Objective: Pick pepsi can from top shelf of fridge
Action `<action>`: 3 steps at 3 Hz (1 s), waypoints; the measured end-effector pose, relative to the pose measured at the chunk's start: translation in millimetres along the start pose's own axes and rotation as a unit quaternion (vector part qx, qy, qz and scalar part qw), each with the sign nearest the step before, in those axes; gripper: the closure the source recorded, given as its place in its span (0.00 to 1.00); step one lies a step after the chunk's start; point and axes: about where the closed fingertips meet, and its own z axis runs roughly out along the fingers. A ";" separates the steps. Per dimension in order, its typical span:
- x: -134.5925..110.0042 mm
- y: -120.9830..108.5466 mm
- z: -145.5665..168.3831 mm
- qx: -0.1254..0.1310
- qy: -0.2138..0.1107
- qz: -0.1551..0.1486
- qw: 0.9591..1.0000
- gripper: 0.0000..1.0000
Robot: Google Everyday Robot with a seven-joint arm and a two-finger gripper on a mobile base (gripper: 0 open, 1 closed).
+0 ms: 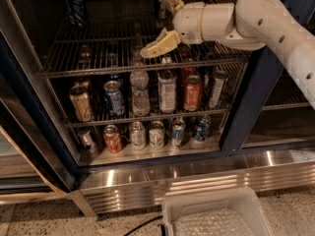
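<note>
The pepsi can (pixel 75 5), dark blue with white stripes, stands at the back left of the top shelf (pixel 123 67), a grey wire rack in the open fridge (pixel 147 176). My gripper (pixel 165 24) is above the middle of the top shelf, to the right of the can and well apart from it. It is open and empty. One cream finger (pixel 158 44) points down-left just above the rack, and the other (pixel 172 4) sits higher behind it. My white arm (pixel 256 14) reaches in from the right.
The middle rack holds several cans and a water bottle (pixel 140 93). Several cans stand on the bottom level (pixel 156 134). A dark blue door post (pixel 248 102) stands right of the opening. A white bin (pixel 216 215) sits on the floor in front.
</note>
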 end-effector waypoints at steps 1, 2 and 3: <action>1.0 0.4 1.3 0.000 0.000 0.001 1.000 0.00; 7.9 -15.9 27.7 0.011 -0.018 -0.002 1.000 0.00; 12.1 -36.4 60.7 0.005 -0.033 -0.007 0.999 0.00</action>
